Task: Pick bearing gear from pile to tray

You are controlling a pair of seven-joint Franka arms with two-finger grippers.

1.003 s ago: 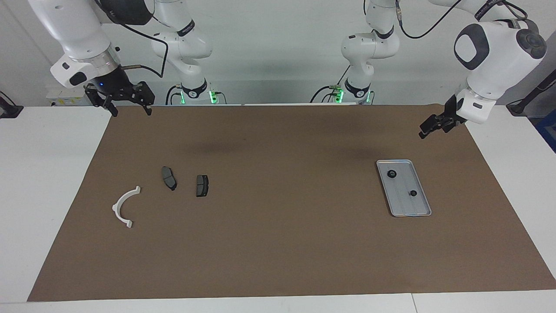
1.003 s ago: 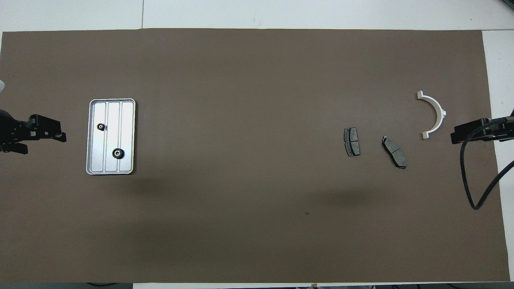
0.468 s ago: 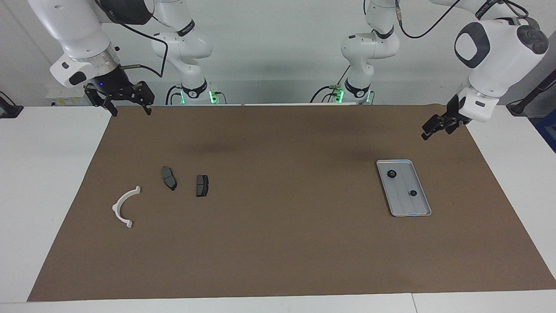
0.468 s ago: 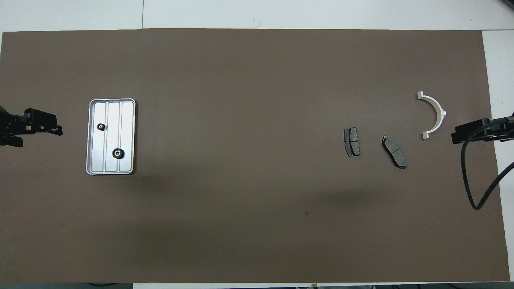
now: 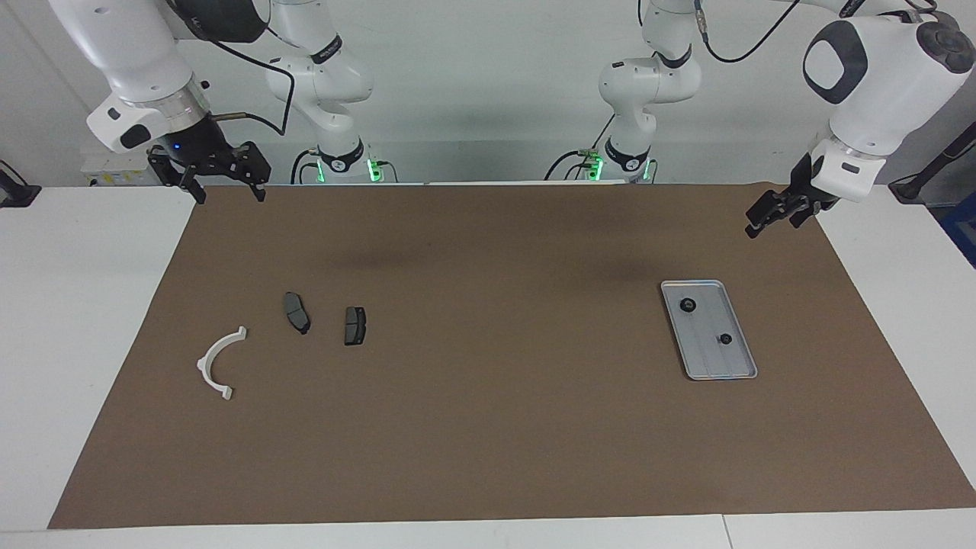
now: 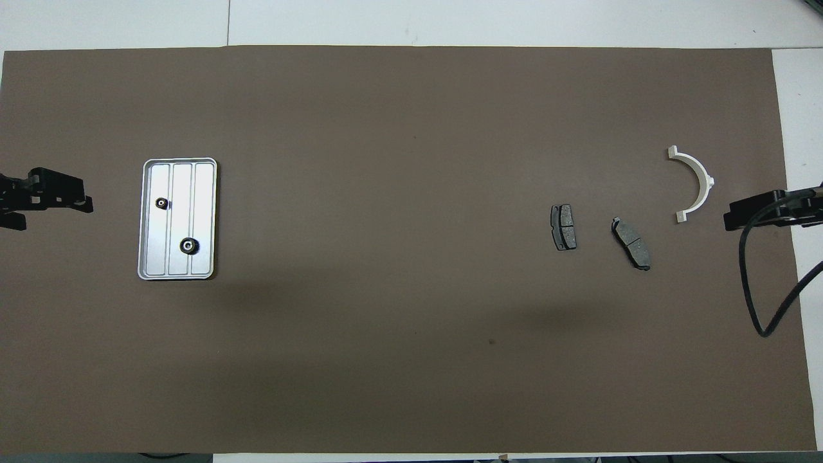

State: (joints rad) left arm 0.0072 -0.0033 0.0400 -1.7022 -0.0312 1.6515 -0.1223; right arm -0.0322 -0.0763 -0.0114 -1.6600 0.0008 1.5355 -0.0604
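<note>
The silver tray [image 5: 705, 360] lies on the brown mat toward the left arm's end, also in the overhead view [image 6: 154, 260]. Two small black bearing gears lie in it: one [image 5: 688, 306] [image 6: 188, 245] and another [image 5: 725, 338] [image 6: 162, 204]. The pile sits toward the right arm's end: a white half-ring bracket [image 5: 201, 364] [image 6: 706, 179] and two dark brake pads [image 5: 296, 313] [image 5: 354, 325]. No gear shows among them. My left gripper [image 5: 762, 221] [image 6: 80, 204] hangs empty over the mat beside the tray. My right gripper [image 5: 230, 194] [image 6: 730, 218] is open and empty, raised over the mat's edge near its base.
The brown mat [image 5: 488, 427] covers most of the white table. A black cable [image 6: 755, 289] hangs from the right arm over the mat's edge. The two brake pads also show in the overhead view [image 6: 564, 227] [image 6: 631, 243].
My left gripper has drawn away from the tray toward the left arm's end of the mat and risen a little. The right arm waits, barely moved. Parts are unmoved.
</note>
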